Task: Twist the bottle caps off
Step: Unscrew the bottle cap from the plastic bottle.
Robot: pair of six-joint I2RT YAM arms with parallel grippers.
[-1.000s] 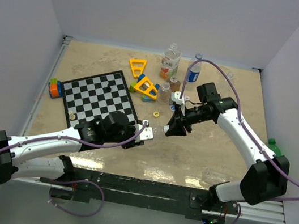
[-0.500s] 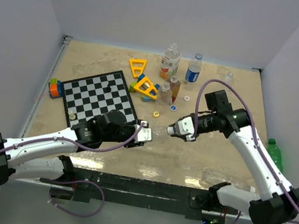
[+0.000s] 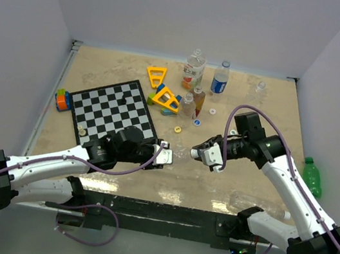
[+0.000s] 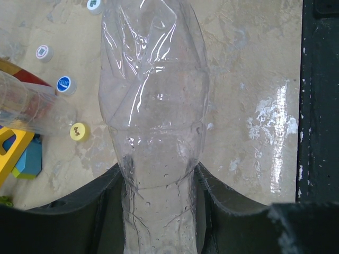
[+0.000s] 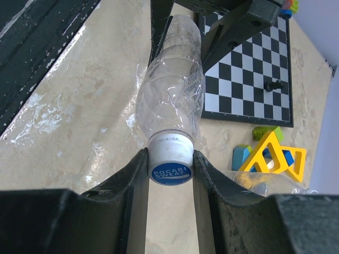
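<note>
A clear unlabelled bottle [image 4: 156,106] lies tilted above the table, stretched between my two grippers [image 3: 180,154]. My left gripper [image 4: 159,182] is shut on its base end, one dark finger pressed against each side. At the other end sits the bottle cap [image 5: 170,159], white with a blue "POCARI SWEAT" top. My right gripper [image 5: 170,165] is shut on this cap, pads tight on its ribbed sides. Seen from above, the left gripper [image 3: 166,154] and right gripper [image 3: 197,152] face each other near the table's middle front.
A checkerboard [image 3: 113,114] lies at the left and yellow triangular frames [image 3: 168,100] behind it. An orange-label bottle [image 3: 193,69], a blue-label bottle [image 3: 220,80] and small clear bottles [image 3: 190,103] stand at the back. Loose caps [image 3: 177,129] lie nearby. A green bottle [image 3: 312,177] sits at the right edge.
My right arm has turned its gripper almost in place, keeping hold of the cap. The left arm has barely moved.
</note>
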